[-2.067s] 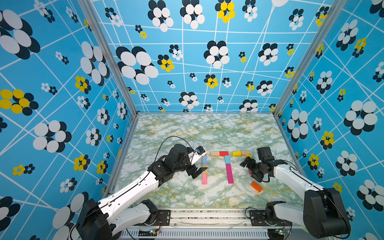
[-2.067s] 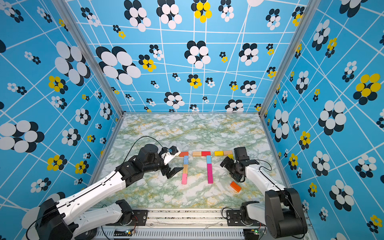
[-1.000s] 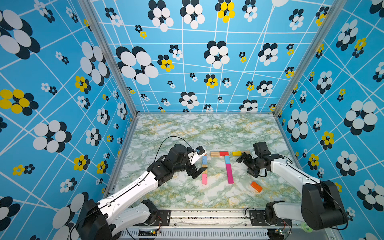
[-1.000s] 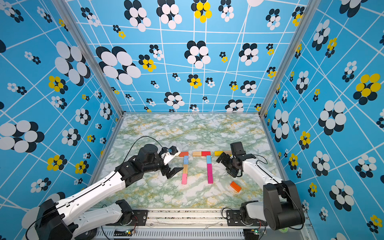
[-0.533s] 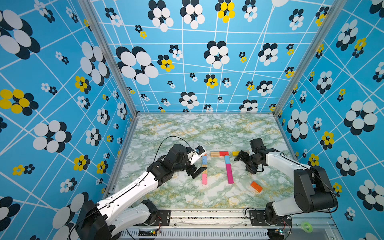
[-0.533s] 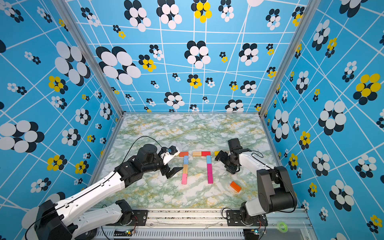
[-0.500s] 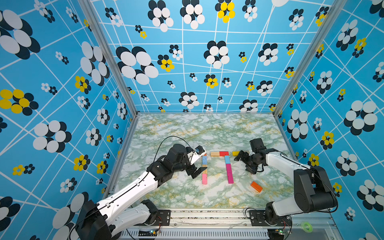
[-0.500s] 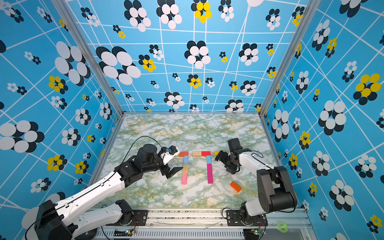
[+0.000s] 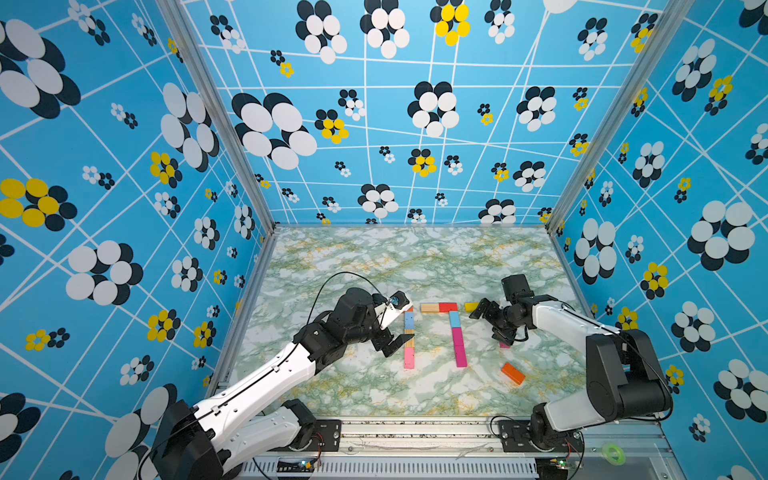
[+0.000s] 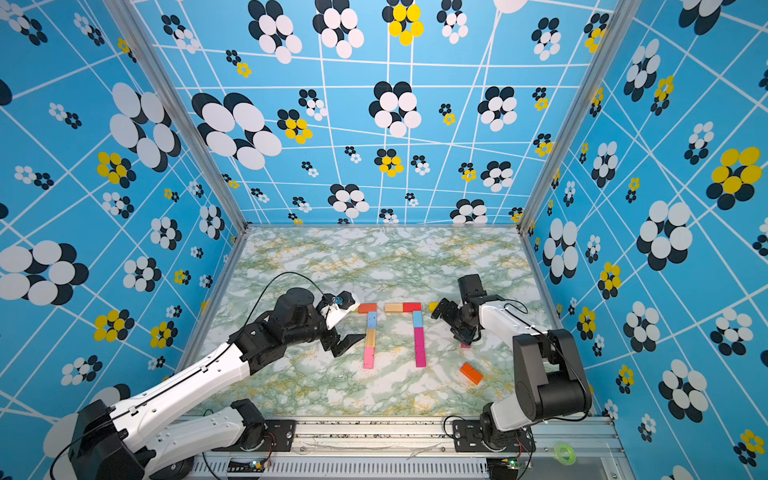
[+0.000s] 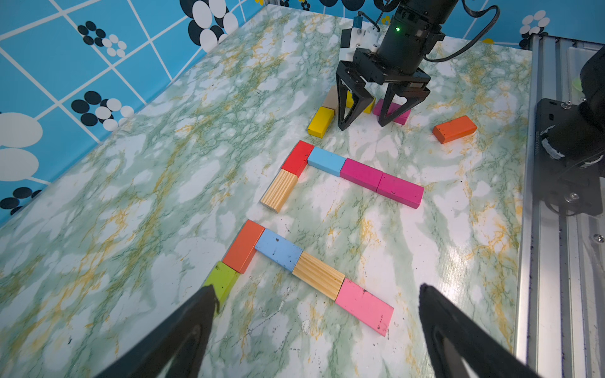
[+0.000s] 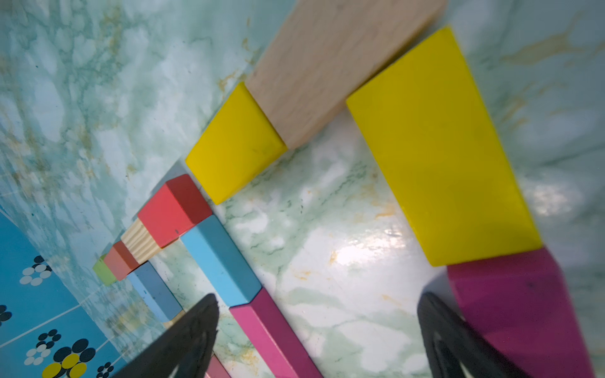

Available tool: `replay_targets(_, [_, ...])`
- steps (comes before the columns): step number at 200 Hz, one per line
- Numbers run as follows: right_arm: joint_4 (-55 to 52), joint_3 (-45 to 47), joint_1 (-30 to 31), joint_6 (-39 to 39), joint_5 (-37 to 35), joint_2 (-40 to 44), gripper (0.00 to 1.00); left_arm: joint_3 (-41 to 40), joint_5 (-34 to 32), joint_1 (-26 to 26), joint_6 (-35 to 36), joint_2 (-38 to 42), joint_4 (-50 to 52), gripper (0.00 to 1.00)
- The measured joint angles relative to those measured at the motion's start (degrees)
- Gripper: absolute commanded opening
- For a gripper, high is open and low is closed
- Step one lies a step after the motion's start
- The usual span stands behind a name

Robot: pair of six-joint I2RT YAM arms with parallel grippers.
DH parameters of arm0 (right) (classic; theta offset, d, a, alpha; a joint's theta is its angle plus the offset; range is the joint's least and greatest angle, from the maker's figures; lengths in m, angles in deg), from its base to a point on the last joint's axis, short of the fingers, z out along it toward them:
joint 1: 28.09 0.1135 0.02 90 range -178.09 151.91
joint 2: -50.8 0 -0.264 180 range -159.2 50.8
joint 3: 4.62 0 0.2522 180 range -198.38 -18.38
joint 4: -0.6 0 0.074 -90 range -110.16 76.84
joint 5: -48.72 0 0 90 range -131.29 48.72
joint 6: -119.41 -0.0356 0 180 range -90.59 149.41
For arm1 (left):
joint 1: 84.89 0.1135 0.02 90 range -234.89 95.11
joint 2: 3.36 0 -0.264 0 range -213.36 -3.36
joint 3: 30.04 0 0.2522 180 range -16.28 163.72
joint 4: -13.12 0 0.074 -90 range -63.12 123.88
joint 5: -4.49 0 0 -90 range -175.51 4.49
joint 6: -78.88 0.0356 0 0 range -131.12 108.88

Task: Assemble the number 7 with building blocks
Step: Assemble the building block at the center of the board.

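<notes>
Toward the right side of the green-veined marble tabletop [image 9: 415, 266], the right claw [image 9: 492, 326] hung low over the part-built third figure, jaws spread wide and holding nothing. The right wrist view showed that figure best. A small yellow block [image 12: 235, 144] and a plain pale wooden block [image 12: 327, 65] lay end to end as the bar. A second yellow block [image 12: 442, 147] and a dark magenta block [image 12: 523, 311] made the stem, which looked one block short.

Beside it lay the middle number 7 [image 11: 360, 172], made of striped wood, red, light blue and two magenta blocks. Next came the leftmost number 7 [image 11: 278, 249], made of green, orange, light blue, striped wood and pink. Both appeared complete. The left claw [image 9: 397, 328], likewise released and empty, hovered just beside the leftmost stem.

The step in hand seemed to be finishing the third stem. The next move would call for the right claw to lift clear and swing toward the loose orange rectangular block [image 9: 512, 372]. It would need to turn to match the block's slant, clench across its narrow sides, and set it end to end against the magenta block.

The orange block lay alone with bare marble all round, near the metal front rail [image 9: 415, 428] and well apart from the figures. Room was tighter between the third stem and the middle stem, and the flowered blue right wall [image 9: 602, 270] stood near.
</notes>
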Motion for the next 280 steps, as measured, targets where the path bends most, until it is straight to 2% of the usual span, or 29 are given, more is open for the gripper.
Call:
replay_targets(75, [0.63,-0.28,-0.13,0.15,1.27,-0.02,0.97,-0.02,0.00,0.00,0.00,0.00,0.00,0.99])
replay_targets(121, [-3.61,3.72,-0.11,0.15,1.86,12.92,0.98,-0.02,0.24,0.00,0.00,-0.02,0.00,0.99])
replay_targets(143, [-5.18,6.58,-0.42,0.22,1.81,16.11,0.98,0.00,0.52,0.00,0.00,-0.02,0.00,0.99])
replay_targets(193, [-6.62,9.94,-5.25,1.75,1.95,15.08,0.98,-0.02,0.74,0.00,0.00,-0.02,0.00,0.99])
replay_targets(280, [-4.48,9.31,-7.15,3.21,2.21,11.17,0.98,-0.02,4.26,-0.09,1.51,-1.03,0.02,0.99])
